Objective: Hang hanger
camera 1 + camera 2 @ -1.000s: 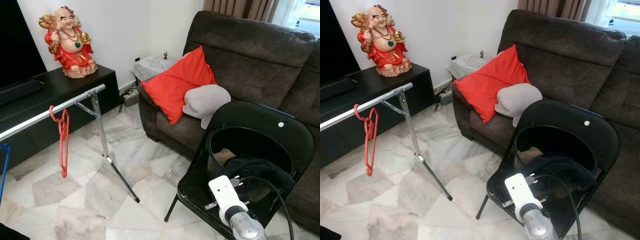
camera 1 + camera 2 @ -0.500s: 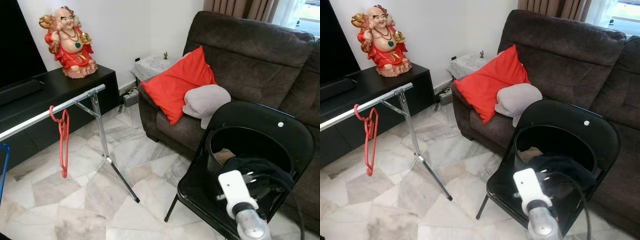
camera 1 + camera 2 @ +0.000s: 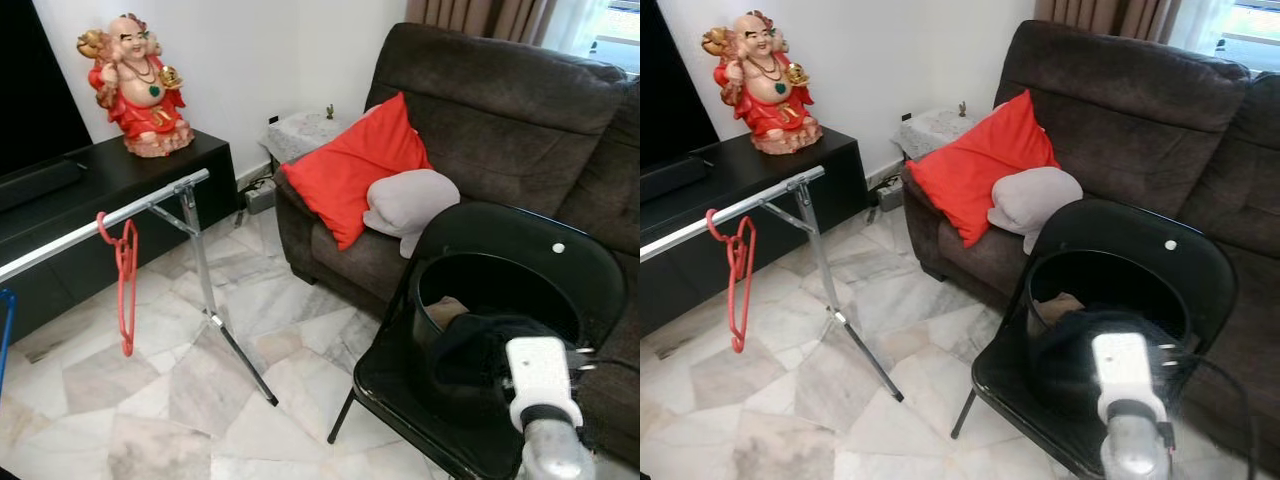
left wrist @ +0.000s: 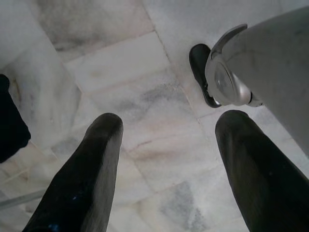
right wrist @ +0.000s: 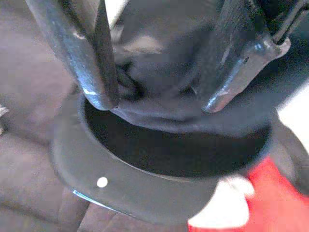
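Note:
A red hanger (image 3: 125, 285) hangs by its hook on the silver rail (image 3: 100, 222) of a clothes rack at the left. At the lower right, my right arm's white wrist (image 3: 540, 372) reaches over a black chair (image 3: 575, 265). The chair carries a black tub (image 3: 425, 300) holding a heap of dark cloth (image 3: 470, 350). In the right wrist view my right gripper (image 5: 157, 101) is open just above that dark cloth (image 5: 164, 63), with nothing between its fingers. My left gripper (image 4: 169, 121) hangs open over the marble floor.
A brown sofa (image 3: 500, 110) with a red cushion (image 3: 360, 165) and a grey pillow (image 3: 410, 200) stands behind the chair. A black TV cabinet (image 3: 110, 180) with a red figurine (image 3: 135, 85) lies behind the rack. The rack's leg (image 3: 240, 350) slants across the marble floor (image 3: 150, 400).
My right arm has swung to the right, from the seat's front edge to the right side of the dark cloth heap. The hanger and rack have not moved.

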{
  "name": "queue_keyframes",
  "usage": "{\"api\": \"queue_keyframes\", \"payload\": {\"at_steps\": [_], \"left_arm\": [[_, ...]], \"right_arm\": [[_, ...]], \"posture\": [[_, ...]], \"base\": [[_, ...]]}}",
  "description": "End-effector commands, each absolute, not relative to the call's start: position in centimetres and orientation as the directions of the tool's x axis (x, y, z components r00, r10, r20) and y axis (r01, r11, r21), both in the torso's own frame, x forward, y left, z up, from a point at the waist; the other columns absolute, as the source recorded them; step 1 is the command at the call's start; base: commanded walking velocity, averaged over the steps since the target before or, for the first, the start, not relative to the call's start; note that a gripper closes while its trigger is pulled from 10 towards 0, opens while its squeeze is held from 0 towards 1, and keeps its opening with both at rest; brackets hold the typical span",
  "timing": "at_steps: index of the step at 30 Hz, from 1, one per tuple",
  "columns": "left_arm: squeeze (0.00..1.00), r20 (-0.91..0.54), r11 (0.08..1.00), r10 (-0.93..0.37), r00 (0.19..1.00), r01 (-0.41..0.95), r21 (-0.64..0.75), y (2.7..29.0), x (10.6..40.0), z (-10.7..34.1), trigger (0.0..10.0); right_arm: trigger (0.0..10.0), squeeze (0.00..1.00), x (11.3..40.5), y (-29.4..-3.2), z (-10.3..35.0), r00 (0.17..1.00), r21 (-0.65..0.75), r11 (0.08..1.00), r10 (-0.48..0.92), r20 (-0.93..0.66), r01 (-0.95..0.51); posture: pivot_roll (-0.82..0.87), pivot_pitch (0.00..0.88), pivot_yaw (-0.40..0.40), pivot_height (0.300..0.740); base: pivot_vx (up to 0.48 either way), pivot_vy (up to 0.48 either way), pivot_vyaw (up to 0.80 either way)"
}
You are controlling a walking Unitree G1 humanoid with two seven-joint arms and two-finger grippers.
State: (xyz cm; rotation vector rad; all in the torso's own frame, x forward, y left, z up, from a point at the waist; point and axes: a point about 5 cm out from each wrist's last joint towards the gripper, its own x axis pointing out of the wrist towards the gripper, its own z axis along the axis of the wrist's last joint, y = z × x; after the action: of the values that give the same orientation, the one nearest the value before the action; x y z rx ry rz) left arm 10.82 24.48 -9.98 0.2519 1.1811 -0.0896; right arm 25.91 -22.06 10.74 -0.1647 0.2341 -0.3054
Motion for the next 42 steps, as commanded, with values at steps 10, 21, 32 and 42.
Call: {"api": "queue_keyframes", "payload": {"at_steps": [10, 21, 32, 42], "left_arm": [[0.0, -0.927, 0.965, 0.072, 0.367, 0.21, 0.158, 24.8, 10.5, -10.0, 10.0], [0.0, -0.927, 0.965, 0.069, 0.368, 0.213, 0.156, 24.8, 10.5, -10.0, 10.0], [0.0, -0.927, 0.963, 0.073, 0.369, 0.214, 0.161, 24.9, 10.5, -10.0, 10.0], [0.0, -0.926, 0.964, 0.074, 0.369, 0.211, 0.162, 24.9, 10.5, -10.0, 10.0]], "right_arm": [[10.0, 0.0, 27.5, -23.4, 12.7, 0.95, -0.45, 0.865, -0.296, -0.104, 0.22], [10.0, 0.0, 27.5, -26.8, 13.8, 0.953, -0.689, 0.712, -0.283, -0.105, 0.136], [10.0, 0.0, 27.6, -20.7, 10.5, 0.947, 0.013, 0.99, -0.13, -0.294, 0.14], [10.0, 0.0, 27.1, -21.4, 9.1, 0.906, 0.084, 0.968, -0.19, -0.378, 0.238]], "posture": [[-0.01, 0.012, 0.021, 0.74], [-0.01, 0.02, 0.024, 0.74], [0.0, 0.018, 0.026, 0.74], [0.0, 0.019, 0.025, 0.74]], "base": [[0.0, 0.0, 0.0], [0.0, 0.0, 0.0], [0.0, 0.0, 0.0], [0.0, 0.0, 0.0]]}}
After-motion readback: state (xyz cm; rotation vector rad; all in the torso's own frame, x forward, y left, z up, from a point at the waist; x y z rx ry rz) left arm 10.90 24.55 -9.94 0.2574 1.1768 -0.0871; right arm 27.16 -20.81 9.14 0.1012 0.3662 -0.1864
